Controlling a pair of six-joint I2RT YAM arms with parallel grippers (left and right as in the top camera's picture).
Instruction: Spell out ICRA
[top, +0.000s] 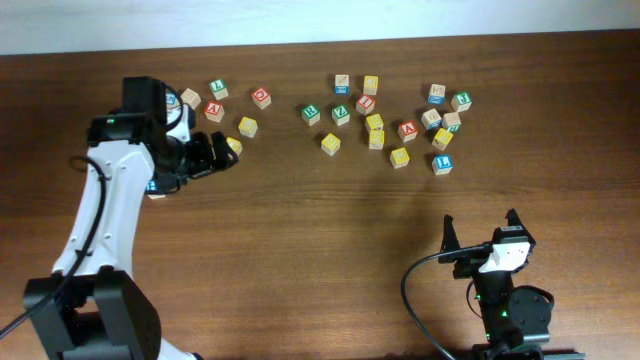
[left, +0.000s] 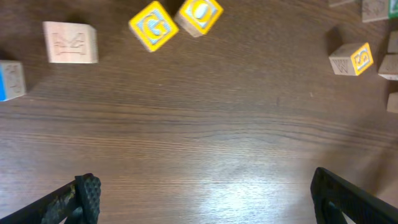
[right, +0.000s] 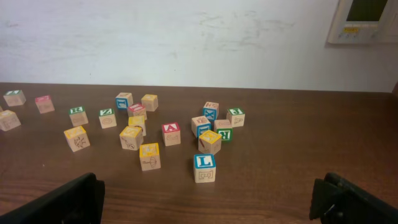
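Observation:
Pale-wood letter cubes lie scattered along the far half of the table (top: 330, 230). One red A cube (top: 407, 130) (right: 171, 132) sits in the right cluster, and another red A cube (top: 213, 110) is near my left arm. A green R cube (right: 224, 134) stands well left of the first A. I cannot read an I face. A yellow cube (left: 199, 14) shows a round letter, C or O. My left gripper (top: 222, 152) (left: 205, 196) is open over bare wood, short of that cube. My right gripper (top: 481, 228) (right: 208, 196) is open and holds nothing, well in front of the cubes.
A yellow G cube (left: 152, 26), a plain M cube (left: 70, 42) and a yellow S cube (left: 353, 58) lie ahead of the left gripper. A blue L cube (right: 203, 165) is the nearest one to the right gripper. A white wall rises behind the table.

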